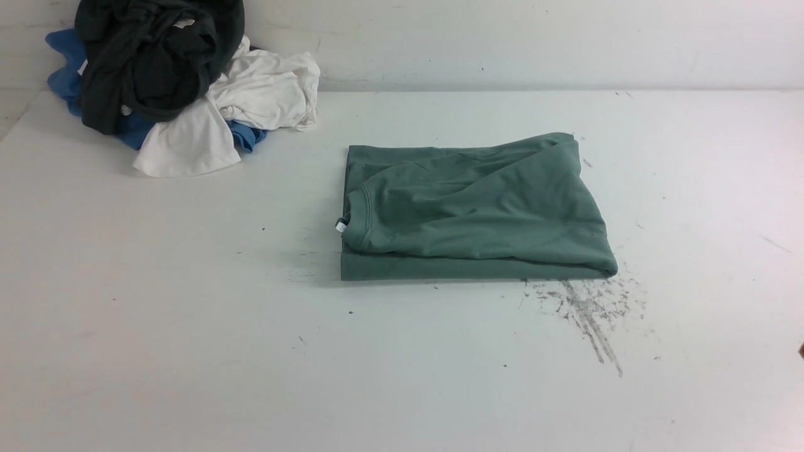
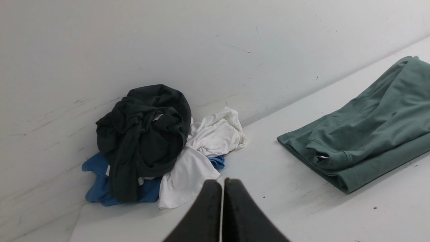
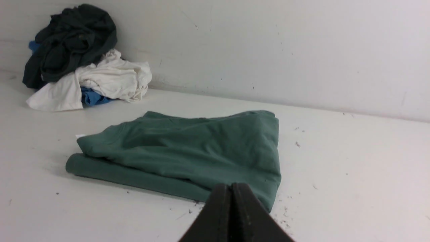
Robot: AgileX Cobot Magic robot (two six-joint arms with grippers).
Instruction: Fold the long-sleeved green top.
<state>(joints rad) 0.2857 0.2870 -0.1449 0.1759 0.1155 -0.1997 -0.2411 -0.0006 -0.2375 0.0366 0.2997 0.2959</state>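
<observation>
Green long-sleeved top lies centre frame on table, already compact folded rectangle; folding looks done, nothing evident left; left gripper and right gripper both closed, empty, clear of cloth.

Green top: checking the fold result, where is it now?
In the front view the green top lies folded mid-table, right of the clothes pile in the far-left corner.

Even, diffuse brightness, faint shadows under the cloth, slight softness and grain, no glare.
</observation>
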